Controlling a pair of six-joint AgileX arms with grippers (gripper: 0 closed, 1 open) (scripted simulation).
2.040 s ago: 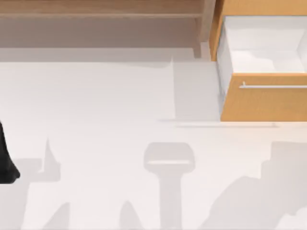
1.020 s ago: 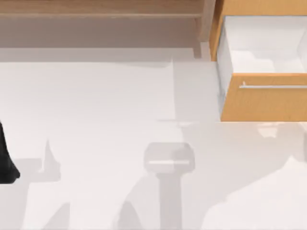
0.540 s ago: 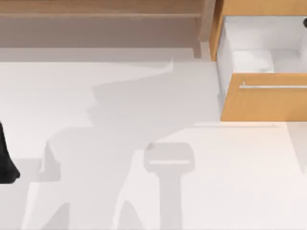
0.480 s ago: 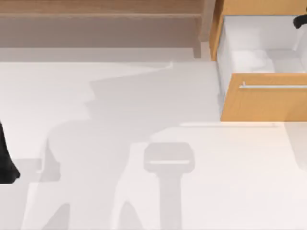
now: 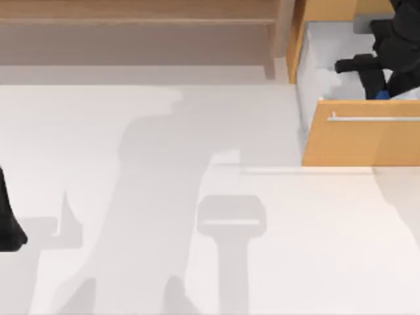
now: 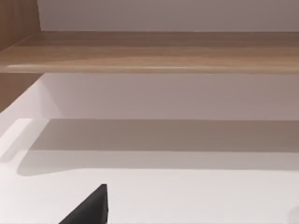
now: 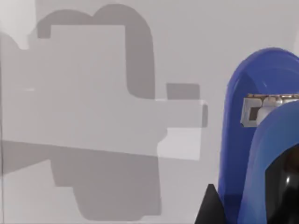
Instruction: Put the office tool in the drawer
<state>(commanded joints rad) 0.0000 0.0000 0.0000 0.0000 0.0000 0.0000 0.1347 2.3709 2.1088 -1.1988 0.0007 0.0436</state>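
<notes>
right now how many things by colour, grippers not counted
Blue: 1, the stapler, over the open drawer.
Orange-tan: 1, the drawer.
Pale wood: 1, the shelf.
Total: 3.

Top view looks down on table; wrist views sit close, one facing shelf, one inside drawer.

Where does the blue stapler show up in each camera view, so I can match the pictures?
Top view: a sliver of the blue plastic stapler under the right claw, inside the open orange-tan wooden drawer.
Left wrist view: it faces the pale wooden shelf.
Right wrist view: the stapler at the picture's right edge, in front of a white surface.
Shared landmark: the stapler itself.
</notes>
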